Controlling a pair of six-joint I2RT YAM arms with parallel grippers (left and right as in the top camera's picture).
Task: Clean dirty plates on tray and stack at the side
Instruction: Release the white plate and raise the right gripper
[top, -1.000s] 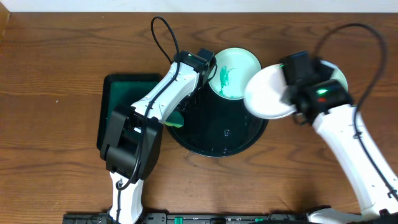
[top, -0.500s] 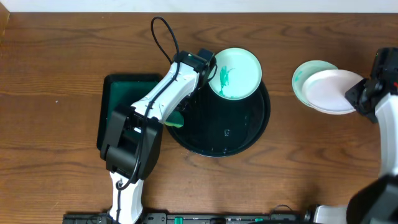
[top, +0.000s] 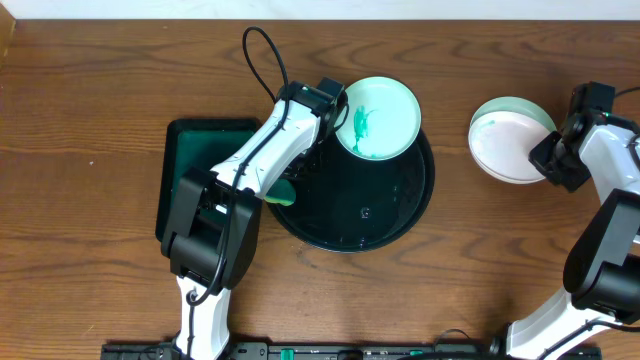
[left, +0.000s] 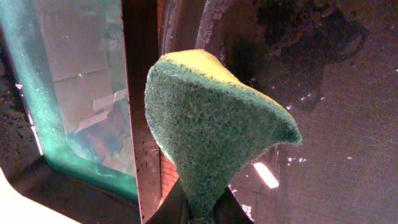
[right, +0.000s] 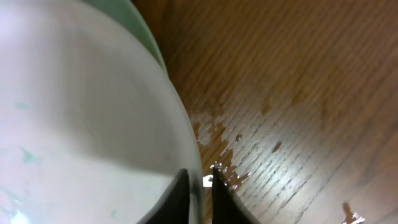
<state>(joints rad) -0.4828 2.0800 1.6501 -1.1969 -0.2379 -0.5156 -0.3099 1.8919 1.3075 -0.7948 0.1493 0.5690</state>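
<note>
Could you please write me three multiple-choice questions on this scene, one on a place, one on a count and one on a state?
1. Where does the smeared plate lie?
A) on the black tray
B) on the green tray
C) on top of another plate

2. How many plates are stacked on the table at the right?
A) one
B) two
C) three

3. The left gripper is:
A) open and empty
B) shut on a plate
C) shut on the sponge

Answers:
1 A: the overhead view shows it resting on the far part of the tray.
2 B: a teal rim peeks out from under the white top plate.
3 C: the left wrist view shows the green sponge pinched at its base between the fingers.
</note>
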